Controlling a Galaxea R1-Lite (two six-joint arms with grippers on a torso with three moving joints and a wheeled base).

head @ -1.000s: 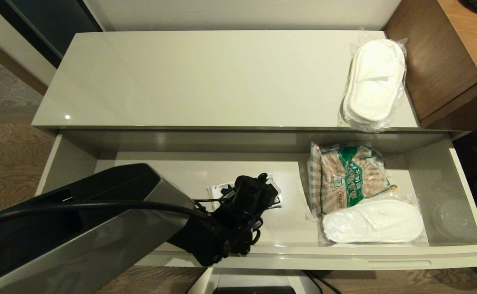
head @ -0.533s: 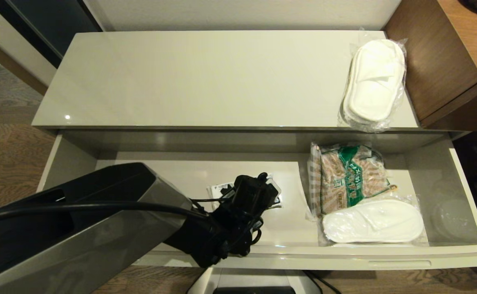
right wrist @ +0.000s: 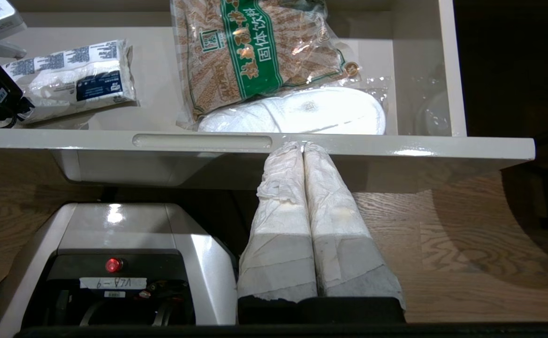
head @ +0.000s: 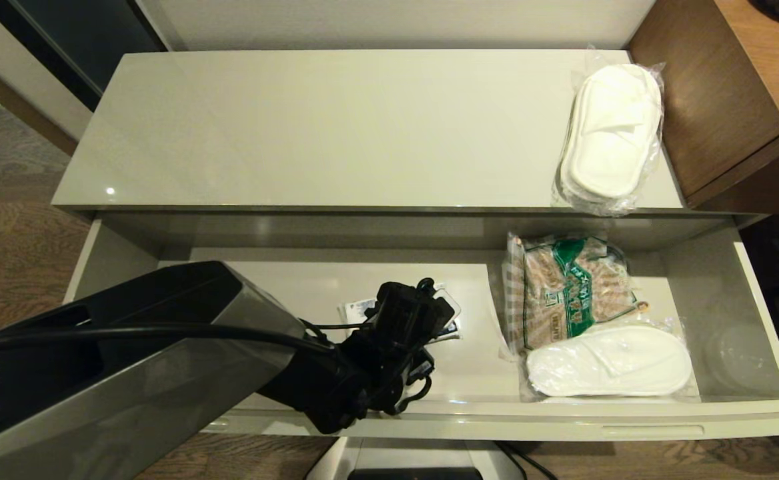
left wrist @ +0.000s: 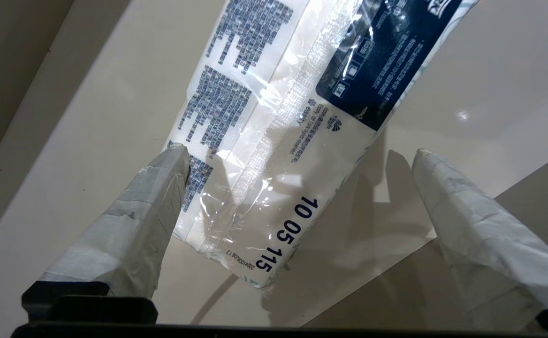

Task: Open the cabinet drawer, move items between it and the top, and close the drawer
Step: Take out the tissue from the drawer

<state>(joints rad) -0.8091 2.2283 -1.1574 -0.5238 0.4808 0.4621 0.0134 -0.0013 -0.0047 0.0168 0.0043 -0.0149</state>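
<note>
Hovering wide-open, left gripper (left wrist: pixel 297 155) over tissue pack (left wrist: pixel 278 141) in cabinet drawer (head: pixel 429 417), pack btwn fingers, untouched

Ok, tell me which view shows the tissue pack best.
The left wrist view: the tissue pack fills it, print legible, between the open left gripper's fingers. The right wrist view shows it whole but small; in the head view the gripper hides most of it.

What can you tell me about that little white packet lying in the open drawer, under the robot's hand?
The tissue pack is a small, soft white packet in glossy clear film with blue print, a dark blue panel and the numbers "10 05 115". It lies flat on the floor of the cabinet drawer, left of the middle. The left gripper hangs over it, fingers spread wide on either side, one fingertip at its edge; it is not gripped.
</note>
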